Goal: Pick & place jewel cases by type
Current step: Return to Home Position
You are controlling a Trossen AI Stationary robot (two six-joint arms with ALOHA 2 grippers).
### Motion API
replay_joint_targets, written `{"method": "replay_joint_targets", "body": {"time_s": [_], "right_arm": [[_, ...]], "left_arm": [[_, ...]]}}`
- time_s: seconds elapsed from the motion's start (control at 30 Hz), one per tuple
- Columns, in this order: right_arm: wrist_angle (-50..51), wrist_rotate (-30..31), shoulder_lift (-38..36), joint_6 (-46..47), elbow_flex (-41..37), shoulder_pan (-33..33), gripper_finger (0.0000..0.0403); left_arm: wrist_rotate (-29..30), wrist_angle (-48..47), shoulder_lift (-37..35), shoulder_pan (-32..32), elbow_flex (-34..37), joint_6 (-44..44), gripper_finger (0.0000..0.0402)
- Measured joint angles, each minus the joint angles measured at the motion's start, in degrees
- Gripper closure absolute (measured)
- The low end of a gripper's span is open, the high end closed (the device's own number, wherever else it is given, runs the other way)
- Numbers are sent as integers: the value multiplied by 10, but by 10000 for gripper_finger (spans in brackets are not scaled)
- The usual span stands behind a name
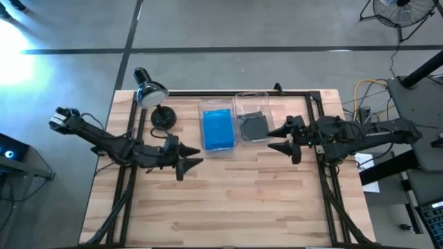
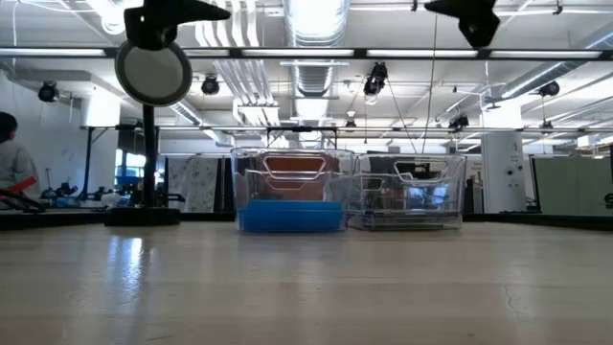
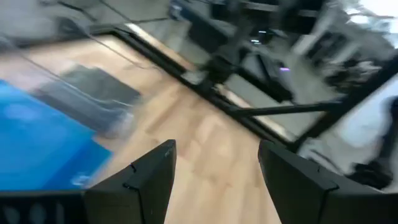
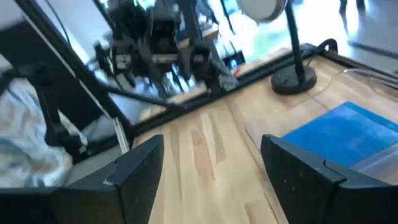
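Note:
Two clear bins stand side by side at the table's far middle. The left bin holds blue jewel cases, the right bin dark grey jewel cases. In the low view the blue stack fills its bin's bottom, and the grey cases lie low in theirs. My left gripper hovers open above the table, left and near of the blue bin, empty. Just right of the grey bin my right gripper hovers open, also empty.
A black desk lamp stands at the far left of the table, its base beside the blue bin. A black frame runs along the table's far and side edges. Bare wood fills the near half.

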State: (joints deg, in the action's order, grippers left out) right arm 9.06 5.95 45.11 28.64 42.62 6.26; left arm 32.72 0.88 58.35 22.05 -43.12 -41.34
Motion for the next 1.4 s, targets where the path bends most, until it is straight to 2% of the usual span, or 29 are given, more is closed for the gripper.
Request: {"method": "replay_joint_targets", "body": {"time_s": [0.13, 0.3, 0.37, 0.47, 0.53, 0.67, 0.8, 0.97, 1.03, 1.23, 1.4], "right_arm": [[-53, -8, -81, 3, -89, 0, 142], [-64, -4, -182, -1, -152, -1, 148], [-58, -4, -217, -4, -169, 0, 150], [-58, 1, -263, -5, -192, -1, 152], [-59, 4, -285, -5, -204, 0, 150], [-61, 4, -318, -5, -225, 0, 145], [-61, 4, -334, -5, -245, 0, 142], [-67, 4, -349, -6, -277, 0, 147], [-67, 4, -366, -6, -298, 0, 149], [-65, 4, -419, -6, -372, -10, 150], [-100, -5, -430, -6, -417, -20, 143]], "left_arm": [[-35, 135, -7, 8, 68, 16, 188], [-48, 321, -18, 0, 156, 58, 188], [-48, 349, -33, 0, 188, 62, 188], [-49, 341, -74, 0, 236, 48, 188], [-48, 341, -102, 0, 265, 7, 188], [-54, 351, -142, -1, 317, -135, 188], [-66, 429, -175, -47, 364, -212, 188], [-59, 420, -196, -67, 418, -228, 188], [-58, 389, -201, -67, 425, -229, 188], [-58, 199, -267, -73, 425, -232, 188], [-60, 34, -365, -92, 426, -232, 188]]}}
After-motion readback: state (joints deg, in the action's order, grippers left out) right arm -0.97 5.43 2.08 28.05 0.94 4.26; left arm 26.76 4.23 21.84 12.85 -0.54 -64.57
